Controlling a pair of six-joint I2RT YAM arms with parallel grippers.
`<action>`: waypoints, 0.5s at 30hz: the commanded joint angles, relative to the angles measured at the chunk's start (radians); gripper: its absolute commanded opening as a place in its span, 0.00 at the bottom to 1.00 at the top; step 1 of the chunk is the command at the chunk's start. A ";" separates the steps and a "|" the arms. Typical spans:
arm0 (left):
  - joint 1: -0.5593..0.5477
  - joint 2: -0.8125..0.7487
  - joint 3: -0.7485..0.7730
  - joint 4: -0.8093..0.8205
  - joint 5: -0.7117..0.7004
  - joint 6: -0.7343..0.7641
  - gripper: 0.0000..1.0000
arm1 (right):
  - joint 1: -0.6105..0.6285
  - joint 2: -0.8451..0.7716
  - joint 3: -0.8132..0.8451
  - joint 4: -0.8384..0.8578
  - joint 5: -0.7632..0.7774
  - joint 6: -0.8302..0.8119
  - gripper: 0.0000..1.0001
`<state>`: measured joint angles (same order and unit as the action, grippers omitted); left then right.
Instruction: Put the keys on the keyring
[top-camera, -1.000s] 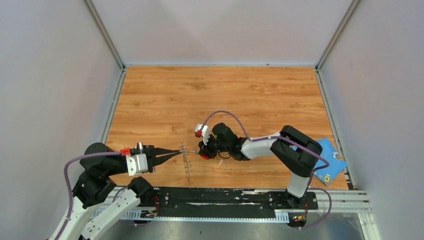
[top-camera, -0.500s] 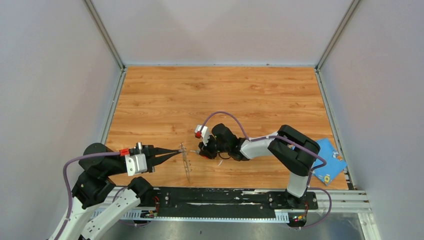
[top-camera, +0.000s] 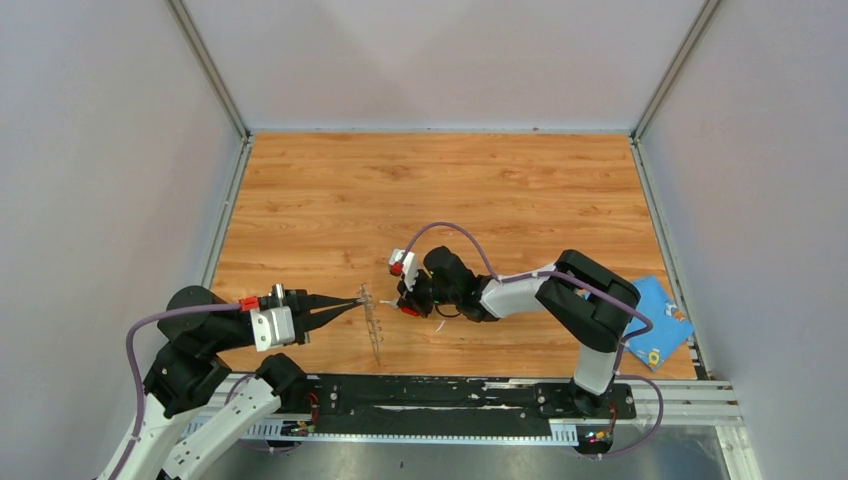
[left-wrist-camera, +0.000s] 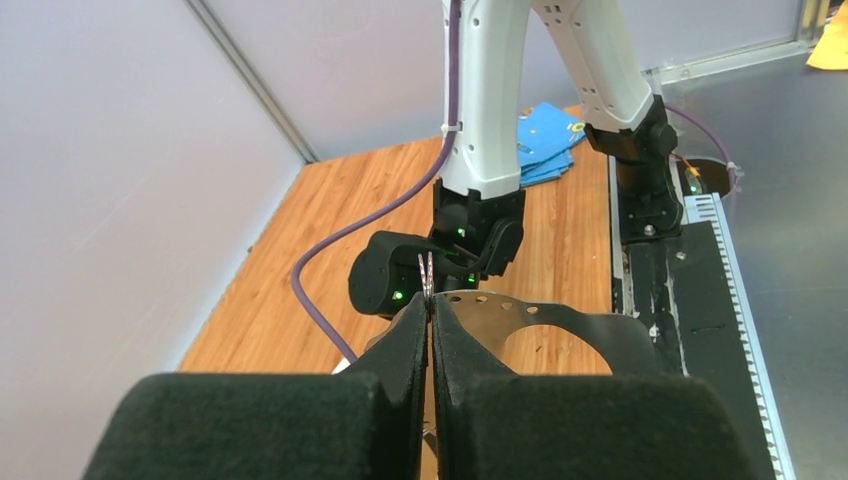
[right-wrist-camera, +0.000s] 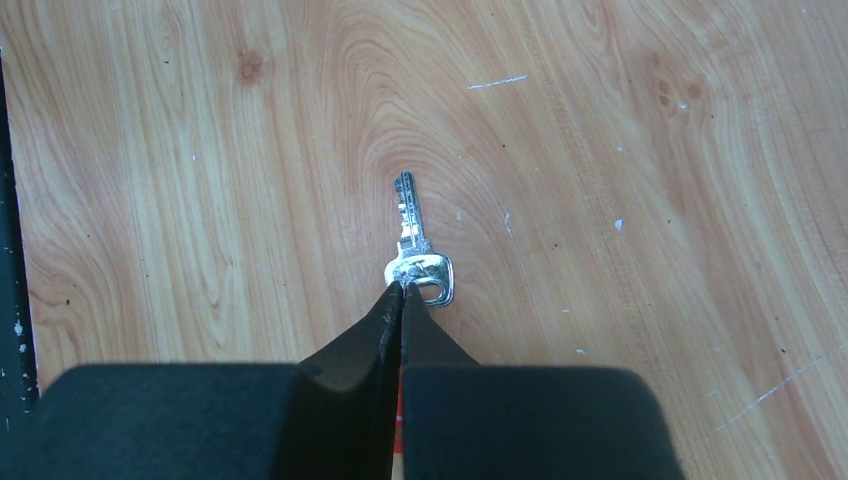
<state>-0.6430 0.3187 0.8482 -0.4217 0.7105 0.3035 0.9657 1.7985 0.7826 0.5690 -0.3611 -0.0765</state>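
Observation:
My left gripper (top-camera: 357, 304) is shut on the keyring (top-camera: 374, 325), a thin grey metal ring that stands on edge near the table's front. In the left wrist view its perforated band (left-wrist-camera: 567, 311) curves away to the right of my left gripper (left-wrist-camera: 430, 300). A small silver key (right-wrist-camera: 420, 268) lies flat on the wood, blade pointing away. My right gripper (right-wrist-camera: 403, 288) is shut, and its tips touch the near left edge of the key's head. I see no part of the key between the pads. From above, my right gripper (top-camera: 398, 300) sits just right of the keyring.
A blue cloth (top-camera: 655, 320) with a small yellow item on it lies at the table's right front corner. The black base rail (top-camera: 450, 392) runs along the near edge. Grey walls close in the left, right and far sides.
My right gripper's jaws have closed. The left arm and the keyring have not moved.

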 joint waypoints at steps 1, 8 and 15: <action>-0.001 -0.009 0.023 -0.011 -0.017 0.014 0.00 | -0.002 0.030 0.014 0.019 -0.029 -0.014 0.00; -0.001 -0.012 0.026 -0.014 -0.017 0.014 0.00 | -0.009 0.011 0.014 -0.010 -0.024 -0.026 0.00; -0.002 -0.017 0.017 -0.026 0.009 0.017 0.00 | -0.009 -0.213 -0.073 0.000 -0.036 -0.069 0.00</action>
<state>-0.6430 0.3176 0.8482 -0.4538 0.7052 0.3206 0.9657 1.7443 0.7681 0.5453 -0.3725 -0.0864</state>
